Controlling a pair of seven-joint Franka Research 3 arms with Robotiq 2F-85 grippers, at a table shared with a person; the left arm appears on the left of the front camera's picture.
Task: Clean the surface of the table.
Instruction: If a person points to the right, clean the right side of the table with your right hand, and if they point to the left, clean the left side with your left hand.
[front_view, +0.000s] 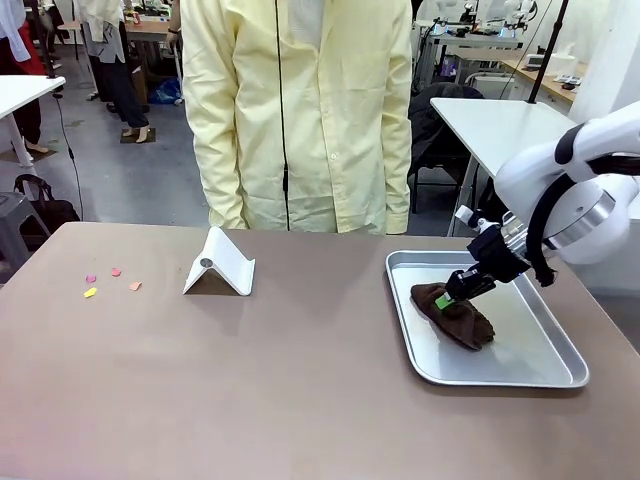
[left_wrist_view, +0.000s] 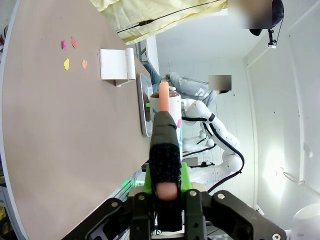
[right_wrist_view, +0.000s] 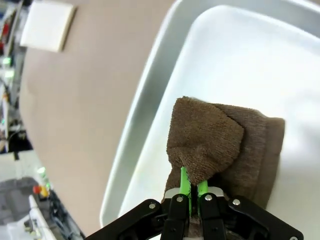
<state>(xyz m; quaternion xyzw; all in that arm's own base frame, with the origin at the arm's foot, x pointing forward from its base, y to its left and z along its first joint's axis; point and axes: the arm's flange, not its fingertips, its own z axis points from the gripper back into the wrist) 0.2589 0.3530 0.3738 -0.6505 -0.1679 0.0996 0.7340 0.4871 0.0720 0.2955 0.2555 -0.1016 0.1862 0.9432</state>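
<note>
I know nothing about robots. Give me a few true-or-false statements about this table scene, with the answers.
1. The right gripper pinches a brown cloth. True.
2. That cloth lies on the bare table. False: it lies in the metal tray.
3. Small coloured scraps lie on the table toward the robot's left. True.
4. The white stand sits inside the tray. False: it stands on the table, apart from the tray.
5. The left gripper is empty. False: it is shut on a black tool with an orange tip.

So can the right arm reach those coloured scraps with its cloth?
Probably, with a detour. The right gripper is shut on the cloth in the tray, but the white stand sits between it and the scraps, far across the table.
</note>
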